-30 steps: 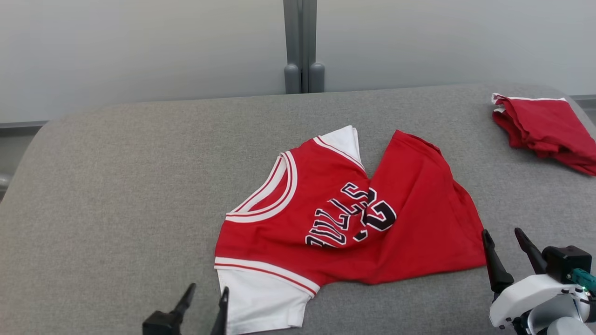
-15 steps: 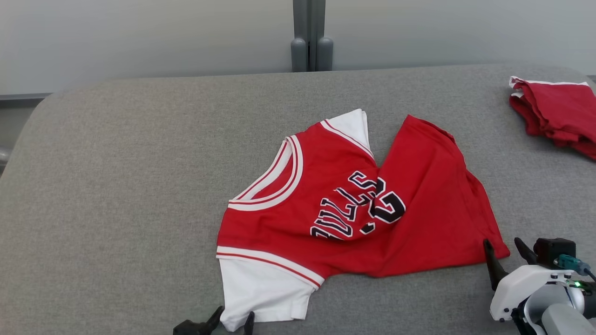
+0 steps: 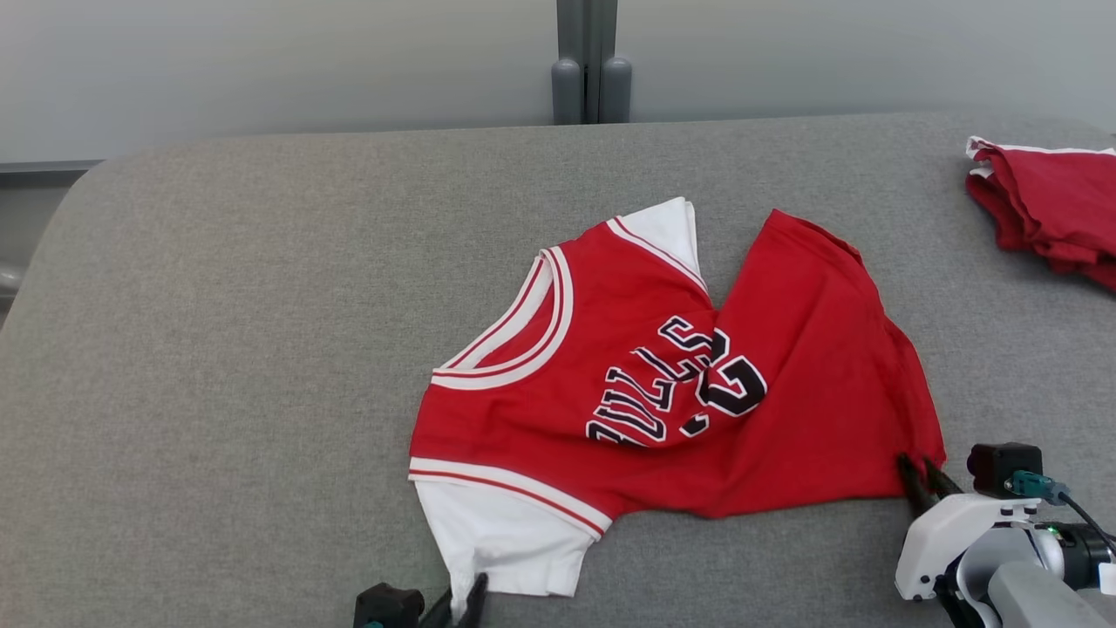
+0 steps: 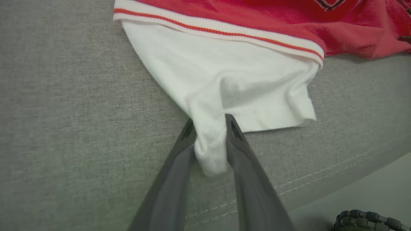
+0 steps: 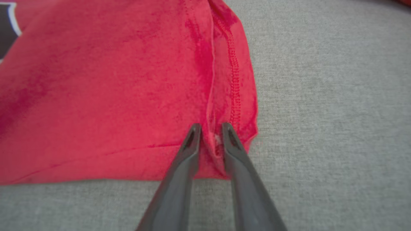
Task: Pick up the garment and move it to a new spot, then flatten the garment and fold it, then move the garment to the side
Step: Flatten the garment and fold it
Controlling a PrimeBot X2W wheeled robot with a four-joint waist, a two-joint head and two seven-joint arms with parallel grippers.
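Note:
The garment (image 3: 663,384), a red jersey with white sleeves and dark lettering, lies crumpled on the grey padded surface (image 3: 218,305), its right half folded over at an angle. At the bottom edge of the head view my left gripper (image 3: 465,602) is shut on the near white sleeve. The left wrist view shows that gripper (image 4: 208,120) with a bunch of white sleeve cloth (image 4: 224,64) pinched between its fingers. My right gripper (image 3: 922,475) is shut on the jersey's lower right corner. In the right wrist view the gripper (image 5: 210,126) pinches the stitched red hem (image 5: 236,89).
A second red garment (image 3: 1055,209) lies folded at the far right edge of the surface. A grey post (image 3: 591,61) stands behind the surface's back edge. The surface's front seam and edge (image 4: 321,173) run just below my left gripper, with a cable (image 4: 362,218) beyond.
Both grippers went from open beside the jersey to shut on it, the left on the white sleeve, the right on the red hem corner. The head camera has shifted a little.

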